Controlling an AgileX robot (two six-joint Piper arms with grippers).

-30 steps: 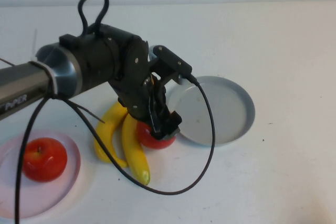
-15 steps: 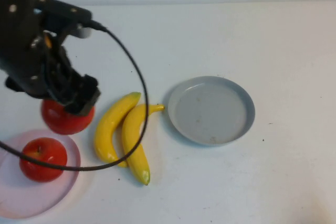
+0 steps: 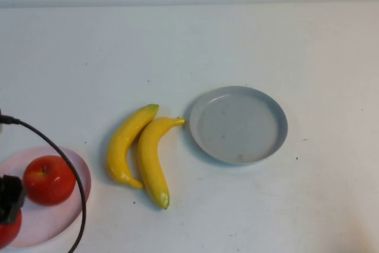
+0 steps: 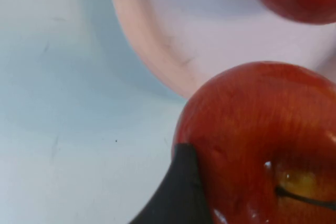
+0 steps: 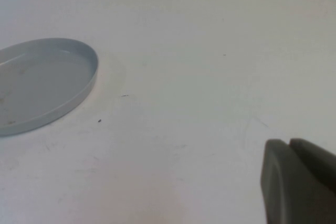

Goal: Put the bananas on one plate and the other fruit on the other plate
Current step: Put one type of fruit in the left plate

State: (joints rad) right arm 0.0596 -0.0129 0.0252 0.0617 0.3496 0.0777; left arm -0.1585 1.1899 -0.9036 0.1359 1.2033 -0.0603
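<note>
The left gripper (image 3: 7, 205) sits at the table's near-left edge, its jaws closed on an apple (image 4: 257, 140); one dark finger (image 4: 181, 192) presses the apple's side, with the stem dimple just beside it. In the high view only a sliver of this held apple shows below the gripper, over the near-left rim of the pink plate (image 3: 80, 191). A second apple (image 3: 48, 179) already rests on that plate.

The right gripper (image 5: 299, 182) hangs over bare table well to the side of the grey plate (image 5: 79, 85); its fingers appear pressed together, holding nothing.

The apples look hard, glossy and round, so likely slippery and prone to roll once let go; a grip across the widest part suits them. The bananas (image 3: 139, 152) lie side by side, touching, between the two plates, one tip close to the grey plate's rim. They look stiff, light and slick, best pinched across the middle of the curve.

Compared with half a second ago, the left arm has swung off to the near-left, carrying its apple from beside the bananas to over the pink plate. Bananas and plates are unmoved.
</note>
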